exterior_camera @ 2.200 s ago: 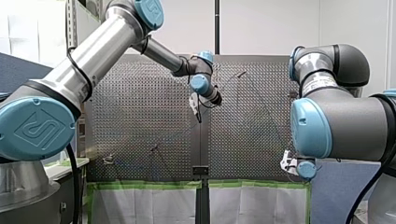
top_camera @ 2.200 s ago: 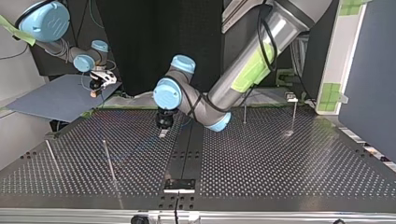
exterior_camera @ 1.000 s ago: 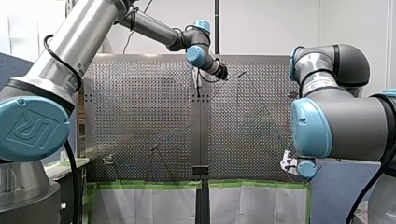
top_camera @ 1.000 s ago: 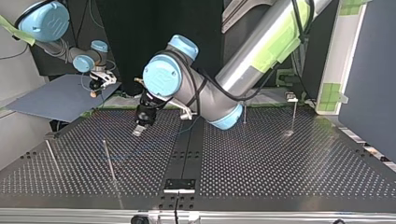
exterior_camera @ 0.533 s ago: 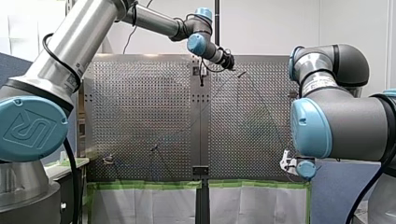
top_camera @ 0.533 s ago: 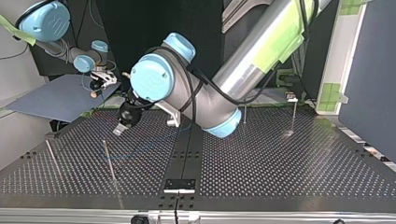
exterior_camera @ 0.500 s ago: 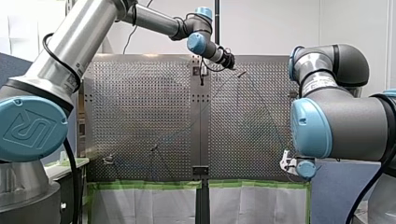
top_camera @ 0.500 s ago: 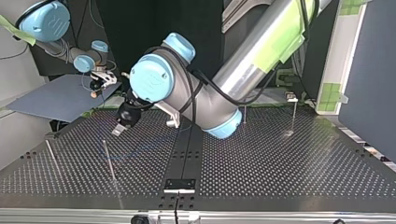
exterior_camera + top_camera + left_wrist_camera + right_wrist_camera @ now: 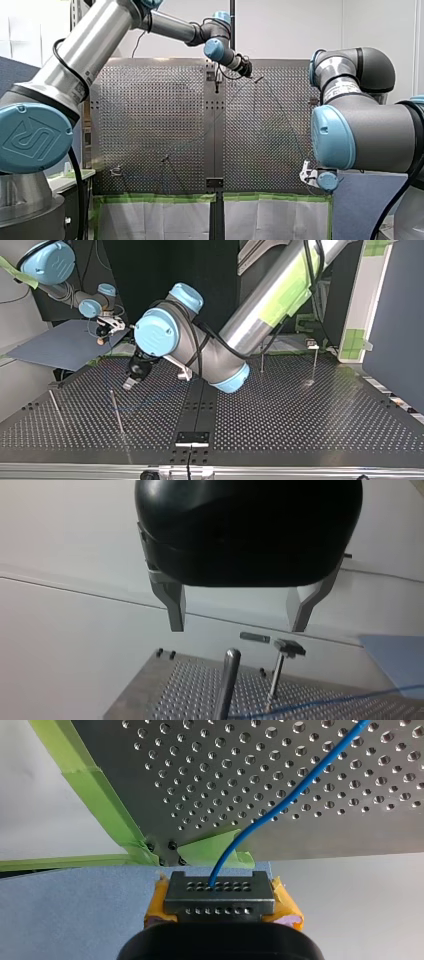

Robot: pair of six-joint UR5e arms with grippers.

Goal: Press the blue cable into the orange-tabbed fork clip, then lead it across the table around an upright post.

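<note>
right gripper (image 9: 221, 892): yellow-padded fingers clenched on a grey perforated metal block (image 9: 220, 906), held just off the table's corner, above a flat blue sheet (image 9: 70, 905).
green tape (image 9: 95, 790): strips along the table's edge and folded over that corner, just ahead of the block.
blue cable (image 9: 281, 809): comes out of the block's upper row of holes and runs out over the perforated metal table (image 9: 320, 765). In the top view it shows as a faint blue line on the plate below the left arm's wrist. In the left wrist view it crosses the table at the foot of the farther post.
orange-tabbed fork clip: too small to pick out, so whether the cable sits in it cannot be told.
left gripper (image 9: 240, 611): released, black body with bare metal fingers spread wide, raised above the table and apart from the cable.
round-topped steel post (image 9: 227, 680): upright, just ahead of the left gripper, below the gap between its fingers.
T-headed post (image 9: 279, 672): upright, behind the round-topped one and beside it.
pale wall (image 9: 75, 645): beyond the table's far edge.
</note>
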